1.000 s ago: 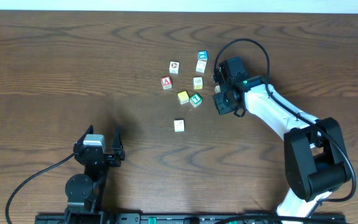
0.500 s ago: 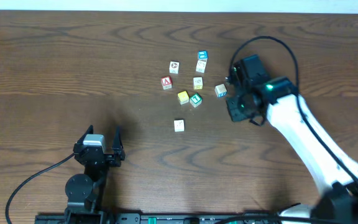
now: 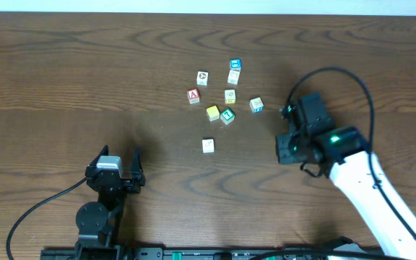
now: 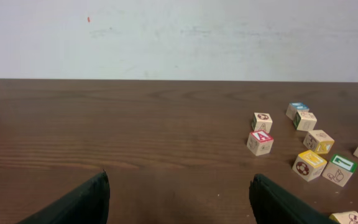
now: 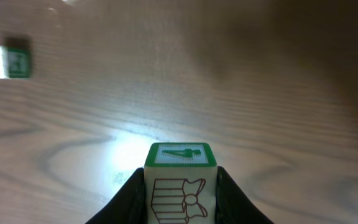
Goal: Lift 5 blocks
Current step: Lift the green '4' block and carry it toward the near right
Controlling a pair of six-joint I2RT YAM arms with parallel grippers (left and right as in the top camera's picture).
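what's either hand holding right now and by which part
The right hand pinches a small wooden cube with a green-framed top by its two opposite side faces; the left hand is open and empty.

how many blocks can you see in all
10. Nine on the table: blue-topped cube, red A cube, yellow cube, green cube, five pale cubes, one set apart. The tenth cube is held in the right gripper.

In the right wrist view the bottom edge cuts off the lower part of the green-topped block, and a second green block far left is blurred. In the left wrist view the edge cuts a cream block.
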